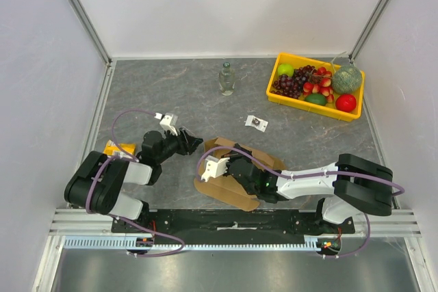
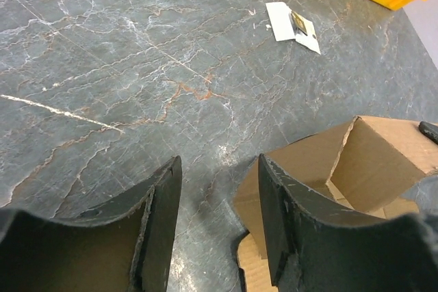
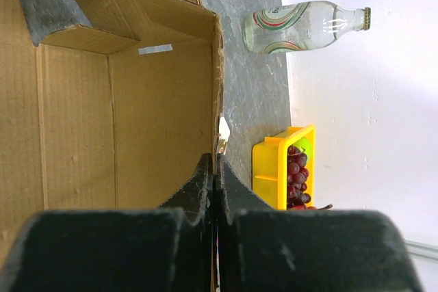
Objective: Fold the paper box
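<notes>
Right claw [image 3: 215, 169]: we note the fingers pressed together on the edge of a raised wall of the paper box [image 1: 229, 195]. Left claw [image 2: 219, 172]: half open, holding nothing, just beside the box's left corner. The box lies near-centre on the tabletop [image 1: 171, 94] with its walls partly raised. Its long axis seems to run far-left to near-right, though the arm hides much. Farther off we see a white card [image 1: 256, 122], a bottle [image 1: 226, 78] and a yellow tray [image 1: 308, 109] at far right.

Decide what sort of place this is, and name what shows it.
Probably a robot test cell: white panel walls on metal framing enclose a grey tabletop, left arm and right arm are bolted at its edge, and props include a paper box and fruit tray.
</notes>
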`<state>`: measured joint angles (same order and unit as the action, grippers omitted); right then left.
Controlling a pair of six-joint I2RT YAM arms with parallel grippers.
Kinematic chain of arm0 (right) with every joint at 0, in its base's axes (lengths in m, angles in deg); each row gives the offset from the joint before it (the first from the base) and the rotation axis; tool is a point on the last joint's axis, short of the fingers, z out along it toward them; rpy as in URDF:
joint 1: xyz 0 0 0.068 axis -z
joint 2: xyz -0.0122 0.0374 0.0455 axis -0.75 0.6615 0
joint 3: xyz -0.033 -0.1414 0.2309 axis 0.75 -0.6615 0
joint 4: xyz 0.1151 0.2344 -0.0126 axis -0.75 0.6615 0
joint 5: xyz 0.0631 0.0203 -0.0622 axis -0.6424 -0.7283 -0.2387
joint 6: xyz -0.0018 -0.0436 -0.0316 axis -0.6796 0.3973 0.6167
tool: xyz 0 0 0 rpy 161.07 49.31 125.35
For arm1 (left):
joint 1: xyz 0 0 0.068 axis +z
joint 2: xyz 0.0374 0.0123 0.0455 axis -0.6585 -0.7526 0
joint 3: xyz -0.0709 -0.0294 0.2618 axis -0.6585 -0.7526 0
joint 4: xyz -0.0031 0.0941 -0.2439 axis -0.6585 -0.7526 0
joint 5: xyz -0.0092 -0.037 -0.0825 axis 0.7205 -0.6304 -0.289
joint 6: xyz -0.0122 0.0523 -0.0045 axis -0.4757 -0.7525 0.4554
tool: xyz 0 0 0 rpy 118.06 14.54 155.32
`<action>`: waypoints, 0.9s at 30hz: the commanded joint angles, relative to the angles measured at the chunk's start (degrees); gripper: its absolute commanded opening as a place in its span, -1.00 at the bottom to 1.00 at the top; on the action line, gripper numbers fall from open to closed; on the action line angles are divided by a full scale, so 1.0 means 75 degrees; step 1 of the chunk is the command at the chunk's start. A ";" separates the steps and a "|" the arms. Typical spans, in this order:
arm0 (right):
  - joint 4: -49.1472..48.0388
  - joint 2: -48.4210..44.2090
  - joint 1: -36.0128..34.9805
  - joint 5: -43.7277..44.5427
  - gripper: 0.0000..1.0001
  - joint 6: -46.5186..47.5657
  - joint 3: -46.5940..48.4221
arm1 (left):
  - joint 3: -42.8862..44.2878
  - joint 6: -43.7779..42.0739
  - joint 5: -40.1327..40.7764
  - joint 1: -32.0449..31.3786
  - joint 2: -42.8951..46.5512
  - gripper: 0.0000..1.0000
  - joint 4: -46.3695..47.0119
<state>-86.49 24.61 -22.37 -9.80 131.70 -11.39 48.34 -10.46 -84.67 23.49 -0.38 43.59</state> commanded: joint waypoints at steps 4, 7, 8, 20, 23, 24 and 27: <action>-0.0278 0.0068 0.0016 -0.0104 -1.00 0.0129 -0.0008 | 0.0160 -0.0209 -0.0438 0.0027 -0.0233 0.03 0.0534; -0.0290 0.0138 0.0016 -0.0139 -1.00 0.0141 0.0039 | 0.0055 -0.0221 -0.0895 0.0027 -0.0361 -0.04 0.0933; -0.0278 0.0138 0.0016 -0.0163 -1.00 0.0141 0.0063 | 0.0019 -0.0198 -0.1071 0.0039 -0.0420 -0.05 0.1096; -0.0220 0.0255 0.0051 -0.0210 -1.00 0.0152 0.0110 | -0.0414 0.0048 -0.1869 -0.0020 -0.0913 -0.15 0.2363; -0.0208 0.0279 0.0051 -0.0210 -1.00 0.0152 0.0133 | -0.0520 0.0095 -0.1963 -0.0020 -0.0959 -0.16 0.2621; -0.0220 0.0279 0.0063 -0.0222 -1.00 0.0141 0.0133 | -0.0566 0.0130 -0.2009 -0.0043 -0.0971 -0.16 0.2726; -0.0220 0.0302 0.0063 -0.0222 -1.00 0.0129 0.0145 | -0.0660 0.0201 -0.2185 -0.0066 -0.1030 -0.16 0.3089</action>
<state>-86.62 26.09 -22.04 -10.70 132.55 -11.39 44.47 -10.13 -98.13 23.42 -7.13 59.28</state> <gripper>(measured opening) 0.010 0.425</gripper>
